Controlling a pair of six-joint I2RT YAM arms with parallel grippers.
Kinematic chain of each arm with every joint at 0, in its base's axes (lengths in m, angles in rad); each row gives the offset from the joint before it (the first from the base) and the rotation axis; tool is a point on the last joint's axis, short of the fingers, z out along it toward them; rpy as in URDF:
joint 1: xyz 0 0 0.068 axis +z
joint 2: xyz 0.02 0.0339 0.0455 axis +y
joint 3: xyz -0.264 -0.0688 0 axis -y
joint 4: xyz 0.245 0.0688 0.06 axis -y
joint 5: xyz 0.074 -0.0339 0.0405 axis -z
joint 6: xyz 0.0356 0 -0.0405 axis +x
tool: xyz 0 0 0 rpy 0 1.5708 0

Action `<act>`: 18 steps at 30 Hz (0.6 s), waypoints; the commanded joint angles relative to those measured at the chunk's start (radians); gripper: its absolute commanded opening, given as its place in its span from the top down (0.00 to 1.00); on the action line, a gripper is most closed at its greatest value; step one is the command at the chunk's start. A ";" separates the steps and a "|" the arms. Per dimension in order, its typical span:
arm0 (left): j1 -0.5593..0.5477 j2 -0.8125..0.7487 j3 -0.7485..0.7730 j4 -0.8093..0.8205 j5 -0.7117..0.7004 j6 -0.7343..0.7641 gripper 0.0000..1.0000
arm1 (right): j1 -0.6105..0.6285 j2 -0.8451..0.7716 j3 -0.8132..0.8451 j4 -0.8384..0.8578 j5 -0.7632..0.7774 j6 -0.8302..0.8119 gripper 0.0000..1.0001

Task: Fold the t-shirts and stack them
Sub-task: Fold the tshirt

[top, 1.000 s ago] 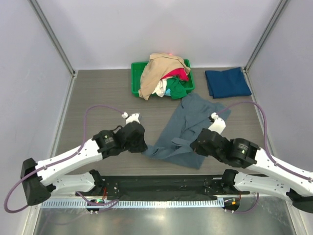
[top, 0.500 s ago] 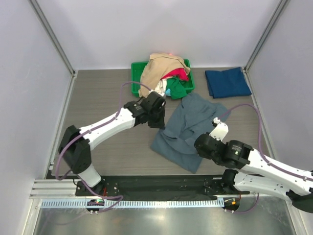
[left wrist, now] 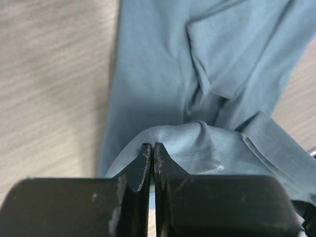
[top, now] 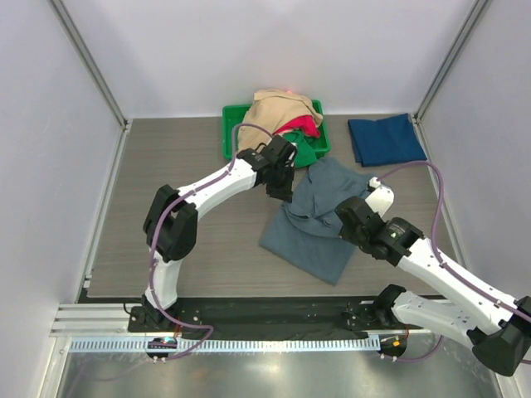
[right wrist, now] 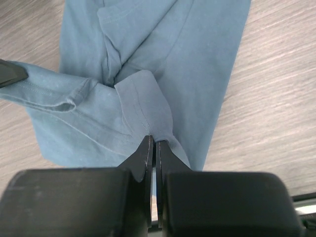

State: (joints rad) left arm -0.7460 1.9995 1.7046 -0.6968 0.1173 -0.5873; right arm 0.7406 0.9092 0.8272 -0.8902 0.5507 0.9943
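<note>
Left gripper (left wrist: 150,148) swung toward far edge, clamped on slate tee (top: 319,236); right gripper (right wrist: 152,140) pinches it. Wood-grain surface (top: 166,166), pale walls (top: 274,50); one bin (top: 231,133), one folded navy tee (top: 386,139).

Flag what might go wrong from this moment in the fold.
1. Both the left gripper and right gripper pinch only a thin hem of the grey-blue t-shirt; either edge could slip out mid-fold.
2. The shirt lies bunched and creased between them, so the fold may land crooked.
3. The left gripper works close to the green bin; it could snag the tan shirt.
</note>
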 commanded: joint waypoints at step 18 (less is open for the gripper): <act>0.042 0.278 0.330 -0.135 0.070 0.081 0.99 | -0.336 0.134 -0.164 0.279 -0.235 -0.144 0.99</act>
State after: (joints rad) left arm -0.7174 2.2295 1.9388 -0.7891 0.1658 -0.5377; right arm 0.4477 1.0142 0.6800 -0.6994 0.3672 0.8825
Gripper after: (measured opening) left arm 0.010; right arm 0.043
